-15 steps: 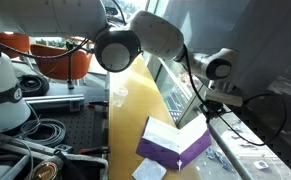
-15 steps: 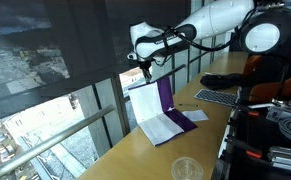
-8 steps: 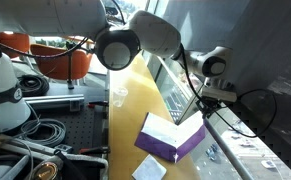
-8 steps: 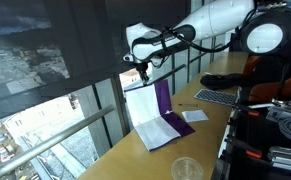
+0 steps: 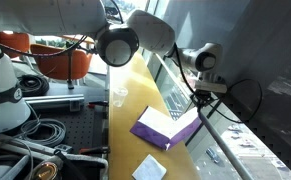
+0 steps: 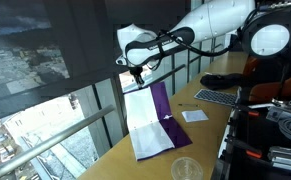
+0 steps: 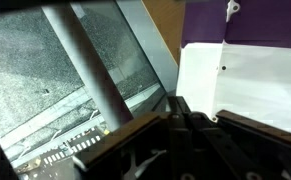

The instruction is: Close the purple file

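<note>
gripper (image 6: 136, 74) at far edge of purple file (image 6: 157, 120), its white page tilted up; fingers shut; clear cup (image 6: 186, 168) nearer

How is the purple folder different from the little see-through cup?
The purple file is purple with white pages; the cup is clear. The file is open and far bigger; the cup is small and round. The file has one side tilted up beneath the tool; the cup stands upright by itself, away from the tool. Both sit on the wooden table.
</note>
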`<state>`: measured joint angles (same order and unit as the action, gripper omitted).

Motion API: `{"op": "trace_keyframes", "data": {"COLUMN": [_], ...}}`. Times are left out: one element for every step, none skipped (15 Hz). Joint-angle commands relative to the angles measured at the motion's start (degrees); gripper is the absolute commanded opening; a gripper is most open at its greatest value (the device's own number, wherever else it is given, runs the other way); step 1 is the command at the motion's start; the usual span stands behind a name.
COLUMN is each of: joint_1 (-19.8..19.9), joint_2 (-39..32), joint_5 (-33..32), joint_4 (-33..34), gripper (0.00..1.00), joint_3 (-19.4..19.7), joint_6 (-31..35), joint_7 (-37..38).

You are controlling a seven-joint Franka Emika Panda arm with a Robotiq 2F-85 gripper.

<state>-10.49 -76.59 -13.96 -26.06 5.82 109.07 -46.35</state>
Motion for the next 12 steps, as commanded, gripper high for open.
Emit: {"op": "trace_keyframes", "data": {"joint_1": [-2.1,-2.2,-2.3,-2.4,-2.5,-2.6,-2.8,-2.9,-3.0,-3.1,-3.2,-3.3], "joint_2": [-0.7,-0.7,-0.8,-0.8,-0.8,-0.8,-0.8,-0.8,-0.7,-0.7,-0.7,-0.6], "joint_5": [-2.1,-2.3,-2.5,-2.6,-2.6,-2.8,-3.0,-3.3,-3.7,-3.9,-4.2,-4.5], "joint_4": [0.7,0.6,0.5,0.5,0.4,0.5,0.6,0.6,0.6,0.6,0.6,0.6], "gripper": [0.00,0.00,0.00,0.00,0.00,0.00,0.00,0.00,0.00,0.00,0.00,0.00], "joint_3": [0.8,0.8,1.0,1.0,1.1,1.2,1.3,1.4,1.6,1.7,1.9,2.1], "joint_6": [0.5,0.5,0.4,0.3,0.1,0.0,-0.1,-0.4,-0.7,-1.1,-1.3,-1.7], "joint_7": [1.5,1.5,1.6,1.6,1.7,1.7,1.8,2.0,2.4,3.0,3.5,4.2]}}
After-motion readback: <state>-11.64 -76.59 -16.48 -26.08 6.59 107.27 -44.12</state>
